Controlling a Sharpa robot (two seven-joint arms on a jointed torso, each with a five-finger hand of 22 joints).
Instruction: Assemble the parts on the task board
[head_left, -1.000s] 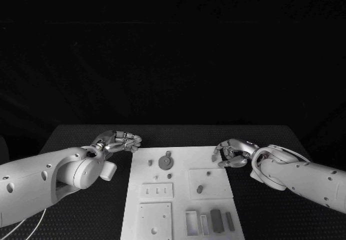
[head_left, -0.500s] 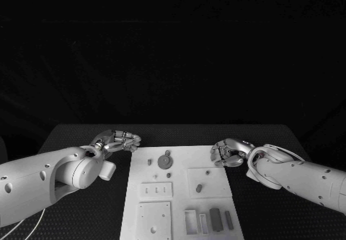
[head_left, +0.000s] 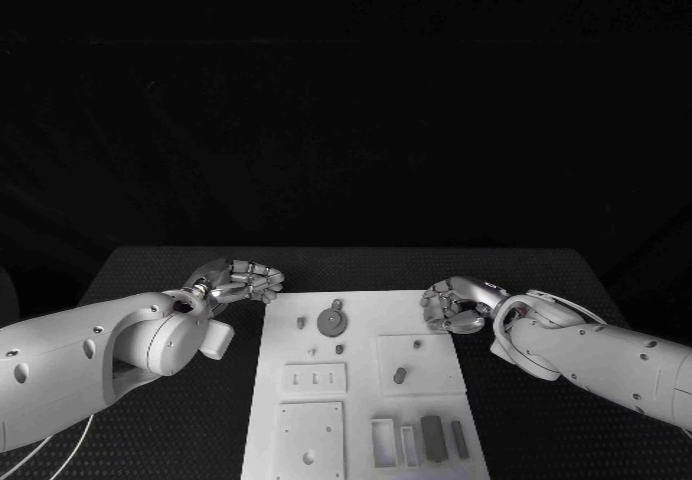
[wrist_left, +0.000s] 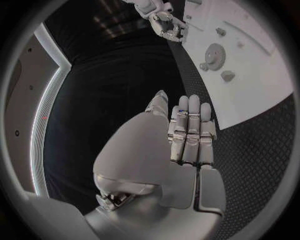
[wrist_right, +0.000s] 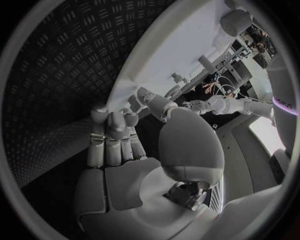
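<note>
1. The task board (head_left: 361, 380) was a long white plate lying in the middle of the black table (head_left: 159, 270), running from the far middle of the table towards the robot, matte and flat with raised square panels.
2. On the board's far end lay a round grey gear-like disc (head_left: 332, 322) with a small tab on its far side; just beside it, towards the left arm, stood a small grey peg (head_left: 300, 324).
3. Nearer the robot from the disc sat a small oval piece (head_left: 339, 350) and, on a raised square panel, another dark oval part (head_left: 400, 376).
4. At the board's near end, upright rectangular grey blocks (head_left: 433, 440) stood side by side — slim, straight-edged.
5. The table's surface showed a ribbed, tread-like texture in the wrist views.
6. The left hand (head_left: 238, 282) hovered just beside the board's far left corner, fingers curled in, holding nothing.
7. The right hand (head_left: 462, 305) sat at the board's far right edge — fingers curled in, with the fingertips (wrist_right: 109, 120) at the board's rim; no part showed in it.
</note>
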